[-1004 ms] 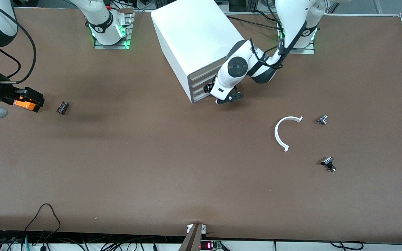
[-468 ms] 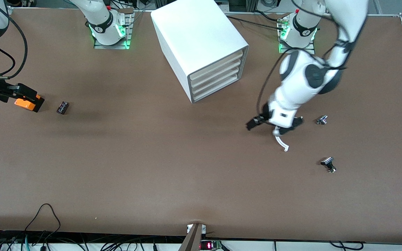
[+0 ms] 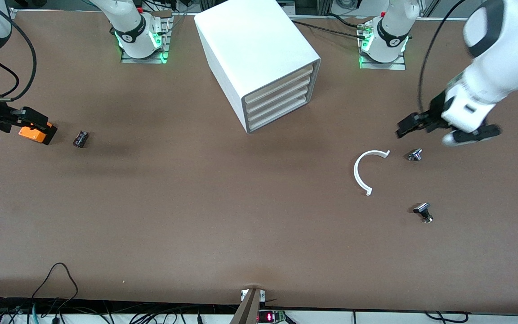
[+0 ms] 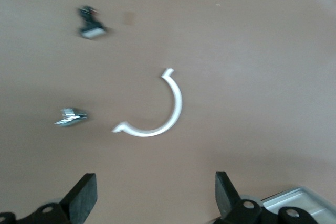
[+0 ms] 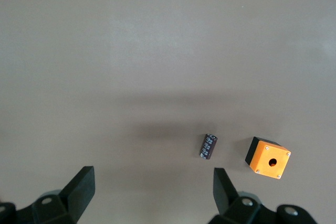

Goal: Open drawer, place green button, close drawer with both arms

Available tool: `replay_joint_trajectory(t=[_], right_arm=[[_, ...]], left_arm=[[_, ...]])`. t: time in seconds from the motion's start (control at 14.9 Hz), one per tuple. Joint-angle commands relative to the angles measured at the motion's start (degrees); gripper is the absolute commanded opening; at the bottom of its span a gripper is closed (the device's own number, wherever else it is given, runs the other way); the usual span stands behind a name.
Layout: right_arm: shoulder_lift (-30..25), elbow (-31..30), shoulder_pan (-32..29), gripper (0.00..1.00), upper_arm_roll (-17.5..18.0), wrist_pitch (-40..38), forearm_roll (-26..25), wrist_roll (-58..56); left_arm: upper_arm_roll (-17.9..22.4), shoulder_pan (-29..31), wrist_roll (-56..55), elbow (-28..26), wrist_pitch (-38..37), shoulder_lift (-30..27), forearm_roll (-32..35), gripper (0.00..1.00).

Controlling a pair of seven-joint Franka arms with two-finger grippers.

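Observation:
The white cabinet (image 3: 254, 45) stands at the back middle of the table with all four cream fronts flush. Its lowest drawer (image 3: 279, 114) is shut. The button is out of view. My left gripper (image 3: 448, 131) hangs open and empty in the air toward the left arm's end of the table, over bare table beside a silver knob (image 3: 415, 155). In the left wrist view its fingers (image 4: 84, 195) are spread wide with nothing between them. My right gripper (image 5: 152, 184) is open and empty, high over the right arm's end of the table.
A white plastic arc (image 3: 367, 171) (image 4: 168, 108) lies between the cabinet and two silver-black knobs (image 4: 71, 117) (image 3: 423, 211). An orange box with a hole (image 3: 33, 133) (image 5: 269, 159) and a small dark cylinder (image 3: 80, 138) (image 5: 208, 146) lie below the right gripper.
My left arm has swung away from the cabinet's front, passed over the white arc and come to hang near the silver knob. The right arm has barely shifted.

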Motion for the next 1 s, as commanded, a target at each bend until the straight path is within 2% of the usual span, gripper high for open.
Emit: replay_joint_trajectory(t=[0.0,0.07,0.33,0.6,0.94], right_arm=[[-1.4,-1.2,-0.3,1.0,-0.1,-0.3,1.1,-1.4],[-1.4,-1.2,-0.3,1.0,-0.4,-0.2,1.1,-1.4],[-1.2,-1.2,-0.3,1.0,-0.5,0.0,1.2,-1.4],[-1.2,-1.1,-0.3,1.0,-0.5,0.1,1.6,-1.4],[-1.2,-1.1,-0.4,1.0,-1.0,0.2,1.6,-1.4]], left_arm=[[-1.0,-1.0,1.1,10.1,-9.2,2.4,7.2,0.99],[-1.0,-1.0,1.1,12.0,-9.9,3.8,7.6,0.99],[-0.5,-0.4,1.9,12.5,-10.2,3.9,7.7,0.99],[-0.3,1.1,8.1,16.1,-13.5,3.8,7.6,0.99],[-0.2,2.2,8.3,16.0,-13.3,5.9,7.6,0.99]])
